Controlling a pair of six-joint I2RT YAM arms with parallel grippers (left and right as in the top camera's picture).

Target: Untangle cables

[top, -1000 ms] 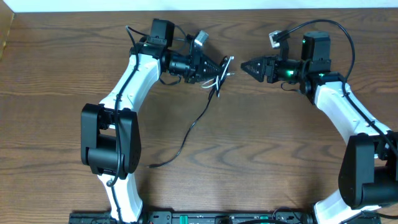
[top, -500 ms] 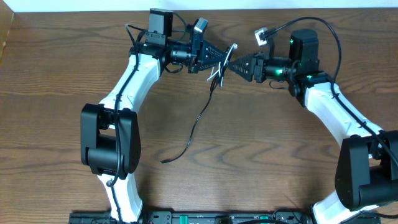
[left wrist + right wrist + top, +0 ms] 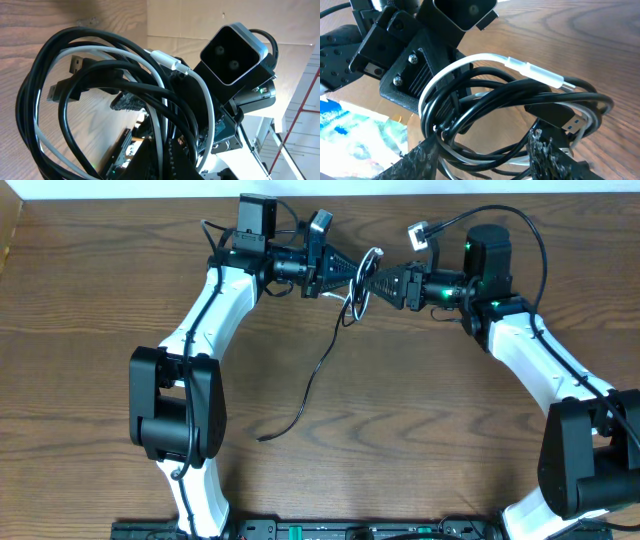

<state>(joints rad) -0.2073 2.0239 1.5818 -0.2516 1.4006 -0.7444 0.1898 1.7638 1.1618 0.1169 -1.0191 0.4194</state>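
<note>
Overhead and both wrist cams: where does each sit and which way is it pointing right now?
Overhead: fixed above the table, looking straight down; both arms show, left gripper and right gripper meeting at the cable coil.
Left wrist: on the left arm, looking through the coil at the right wrist camera; its own fingers are unclear.
Right wrist: on the right arm, facing the left gripper; own fingers spread at the bottom edge.
Shared: both wrist views see the coil, from opposite sides.

White arms (image 3: 215, 302), black joints (image 3: 175, 412)
</note>
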